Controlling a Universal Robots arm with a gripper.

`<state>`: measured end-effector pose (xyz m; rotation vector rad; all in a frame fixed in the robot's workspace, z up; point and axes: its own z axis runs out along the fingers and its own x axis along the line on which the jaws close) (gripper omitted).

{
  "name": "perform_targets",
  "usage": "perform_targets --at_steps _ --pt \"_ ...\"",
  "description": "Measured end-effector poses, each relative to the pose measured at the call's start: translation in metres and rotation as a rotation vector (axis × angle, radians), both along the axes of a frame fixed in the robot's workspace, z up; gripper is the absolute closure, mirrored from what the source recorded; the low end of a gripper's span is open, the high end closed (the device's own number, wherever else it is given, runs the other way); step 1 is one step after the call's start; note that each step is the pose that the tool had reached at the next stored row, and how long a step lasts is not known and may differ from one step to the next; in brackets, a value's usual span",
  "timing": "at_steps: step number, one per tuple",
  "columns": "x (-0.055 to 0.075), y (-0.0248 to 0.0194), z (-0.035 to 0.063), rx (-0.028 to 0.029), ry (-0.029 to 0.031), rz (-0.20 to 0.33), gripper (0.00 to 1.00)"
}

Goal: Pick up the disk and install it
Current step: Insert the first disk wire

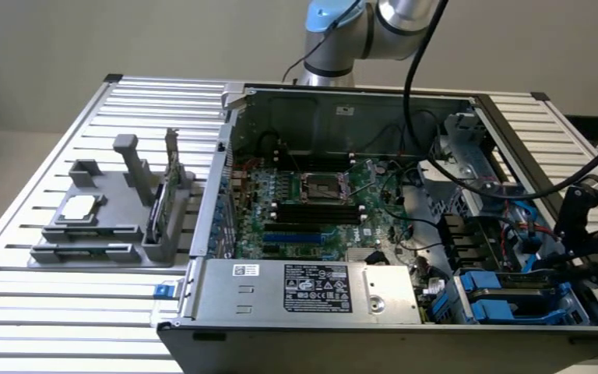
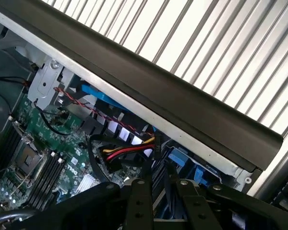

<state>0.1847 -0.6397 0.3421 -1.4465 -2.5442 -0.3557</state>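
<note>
One gripper (image 1: 582,257) is positioned over the open case (image 1: 330,109), at its edge on the exterior view's right. Whether the claw is open or closed, and whether anything is held, cannot be told. The disk (image 1: 501,296), framed in blue, is seated in the bay at the case's near corner, just below the gripper. A grey tray (image 1: 81,253) carrying a chip (image 1: 79,206) is placed on the table (image 1: 71,335), beside the case.

No wording can be made out. A black-and-white printed label (image 1: 318,287) and a small white sticker (image 1: 247,269) are seen on the silver power supply (image 1: 382,300), lower centre, their print too small to be read.
</note>
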Motion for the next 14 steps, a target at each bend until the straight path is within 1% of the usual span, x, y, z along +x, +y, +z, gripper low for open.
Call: perform_targets --at_steps 2,3,7,8,10,11,13,14 --pt "-0.002 0.0011 -0.0025 0.0001 -0.0094 0.005 0.75" --pt "-0.002 0.0026 -0.0033 0.0001 -0.0122 0.007 0.75" --pt "-0.003 0.0128 -0.0041 0.0003 -0.0171 0.014 0.75" --pt "-0.003 0.014 -0.0042 0.0002 -0.0201 0.016 0.75" --pt "-0.003 0.0145 -0.0043 0.0002 -0.0305 0.018 0.75" --pt "-0.003 0.0145 -0.0043 0.0002 -0.0345 0.018 0.75" --pt "-0.003 0.0146 -0.0042 -0.0001 -0.0412 0.02 0.75" --pt "-0.003 0.0146 -0.0042 0.0 -0.0431 0.02 0.75"
